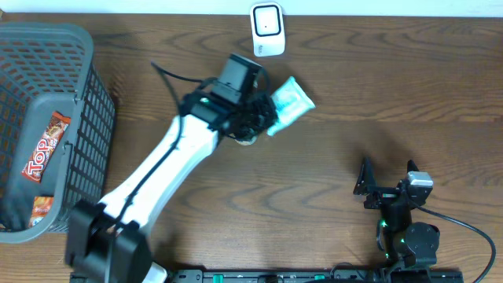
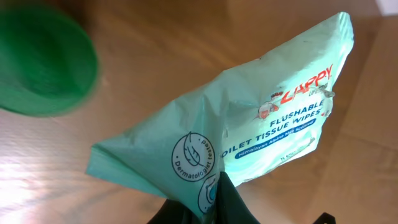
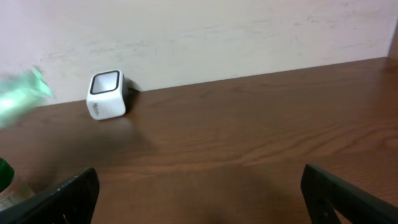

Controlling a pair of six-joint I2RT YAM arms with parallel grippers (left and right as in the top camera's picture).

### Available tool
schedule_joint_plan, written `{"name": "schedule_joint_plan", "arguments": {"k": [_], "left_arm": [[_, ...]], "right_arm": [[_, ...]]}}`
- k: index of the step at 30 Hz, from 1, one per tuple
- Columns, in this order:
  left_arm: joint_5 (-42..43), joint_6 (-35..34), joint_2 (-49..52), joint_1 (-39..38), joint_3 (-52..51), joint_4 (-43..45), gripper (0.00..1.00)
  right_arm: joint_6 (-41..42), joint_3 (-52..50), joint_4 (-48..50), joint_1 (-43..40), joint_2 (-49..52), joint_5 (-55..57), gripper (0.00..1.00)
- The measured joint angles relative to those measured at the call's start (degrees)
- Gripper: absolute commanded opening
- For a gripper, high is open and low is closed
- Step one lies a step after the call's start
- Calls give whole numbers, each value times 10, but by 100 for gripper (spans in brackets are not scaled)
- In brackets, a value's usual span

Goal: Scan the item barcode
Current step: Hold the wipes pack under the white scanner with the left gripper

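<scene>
Right gripper [image 3: 200, 180] sits parked near the base, jaws spread wide, nothing in them. Mid-table, left gripper [image 1: 253, 118] is pinched shut on one corner of the mint-green flushable wipes pack [image 2: 261, 124], which looks lifted off the wood. White barcode scanner [image 1: 267, 30] is at the far edge, pack near it. Pick done; presenting the barcode to the scanner is left.

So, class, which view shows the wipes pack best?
Left wrist: the pack fills the frame and its label is readable. Overhead shows it small, print illegible; right wrist catches only a blurred green edge.
</scene>
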Motion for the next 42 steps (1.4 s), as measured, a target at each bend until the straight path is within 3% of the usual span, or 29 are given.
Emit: {"name": "schedule_joint_plan", "arguments": {"k": [8, 21, 26, 34, 42], "left_arm": [[88, -105, 80, -9, 0, 27, 7], [208, -177, 158, -11, 0, 60, 7], [242, -225, 171, -12, 0, 112, 7], [255, -298, 173, -12, 1, 143, 7], [238, -313, 173, -13, 3, 143, 7]], "right_arm": [[0, 0, 0, 0, 0, 0, 99], [0, 0, 0, 0, 0, 0, 99], [0, 0, 0, 0, 0, 0, 99], [0, 0, 0, 0, 0, 0, 99], [0, 0, 0, 0, 0, 0, 99]]}}
